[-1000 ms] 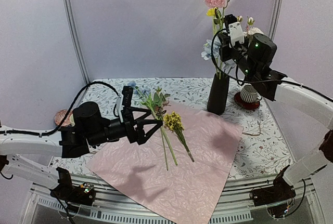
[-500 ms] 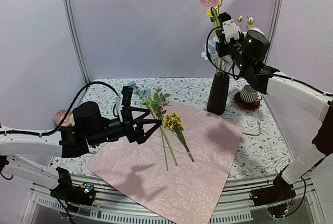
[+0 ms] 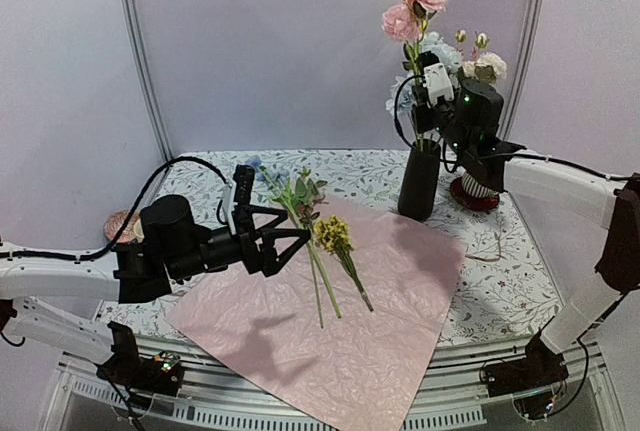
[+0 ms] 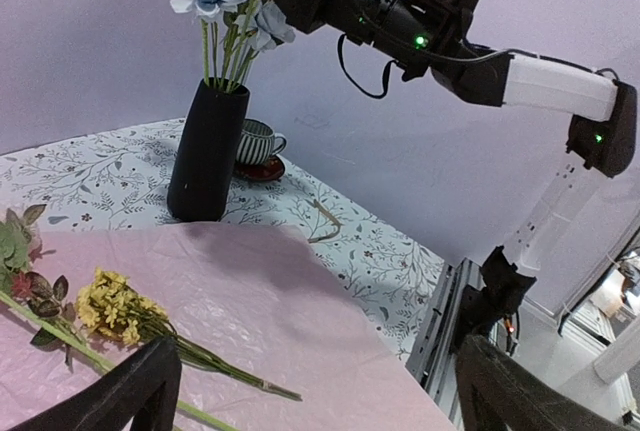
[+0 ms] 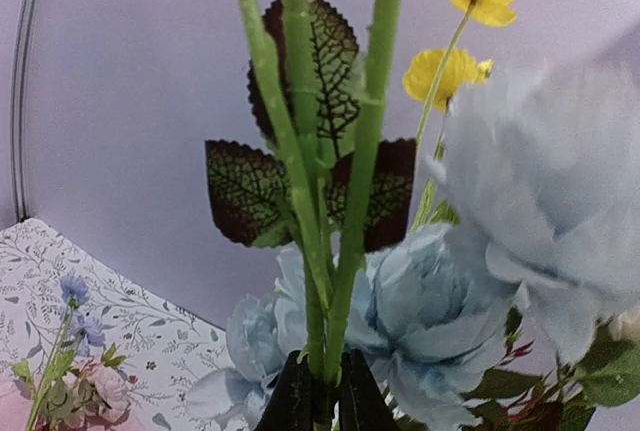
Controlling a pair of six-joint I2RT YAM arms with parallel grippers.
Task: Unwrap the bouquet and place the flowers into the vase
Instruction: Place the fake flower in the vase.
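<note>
Pinching two green stems (image 5: 365, 151) tight, the right gripper (image 5: 320, 406) sits just above the black vase (image 3: 419, 183), with pink blooms (image 3: 410, 13) overhead. The left gripper (image 3: 292, 251) hangs wide open over the pink wrapping paper (image 3: 350, 341). A yellow sprig (image 3: 333, 233) and a blue sprig (image 3: 275, 179) lie right by its fingertips.

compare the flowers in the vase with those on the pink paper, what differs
The vase flowers stand upright in the vase; the loose flowers lie flat on the pink paper. The right gripper pinches stems of the vase flowers; the open left gripper hovers near the loose flowers. Both have green stems.
</note>
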